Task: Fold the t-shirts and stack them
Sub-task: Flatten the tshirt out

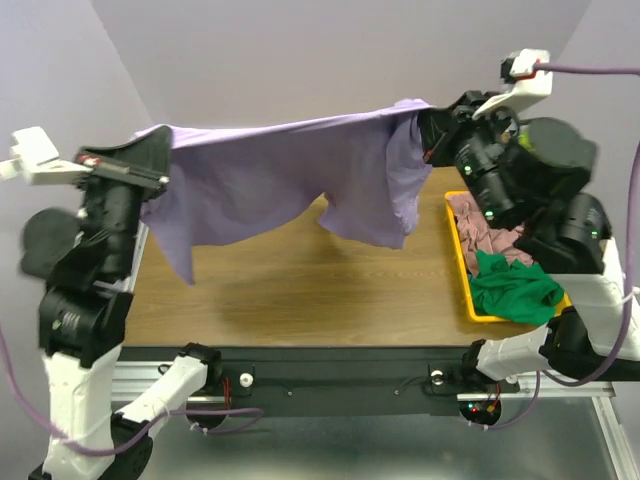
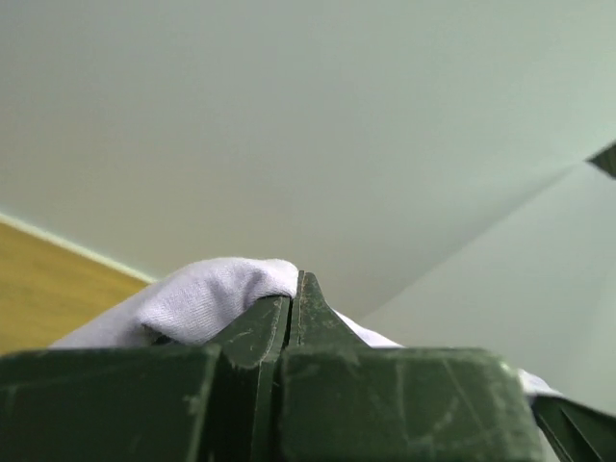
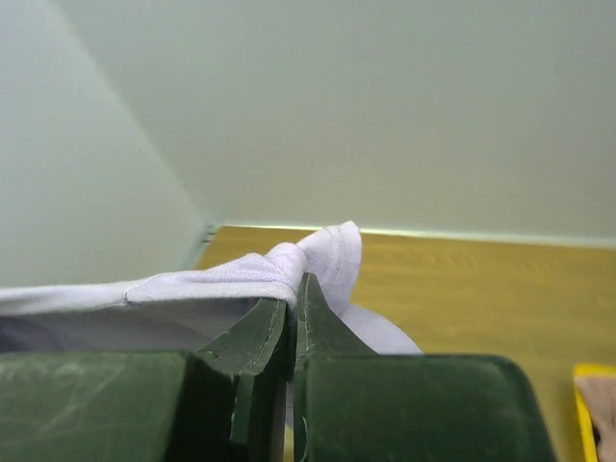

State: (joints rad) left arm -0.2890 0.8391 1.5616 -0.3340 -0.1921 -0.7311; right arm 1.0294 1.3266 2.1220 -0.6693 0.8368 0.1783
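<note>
We see the lavender t-shirt stretched out in the air above the bench, held up at its two ends. Our left claw is clamped tight on a bunch of cloth at the shirt's left end, and the fabric bulges over the tips of its fingers. Our right claw is pinched just as firmly on the right end, with a hemmed fold standing up above it. Between the two claws the top edge runs nearly taut, rising a little toward the right. The rest of the shirt hangs down in uneven drapes. The lowest corner, on the left, seems to hang clear of the wood, though from above we cannot be certain. On the right side of the bench a yellow tray holds a dusty pink t-shirt toward its far end. A bright green t-shirt lies crumpled at its near end, spilling over the rim.
</note>
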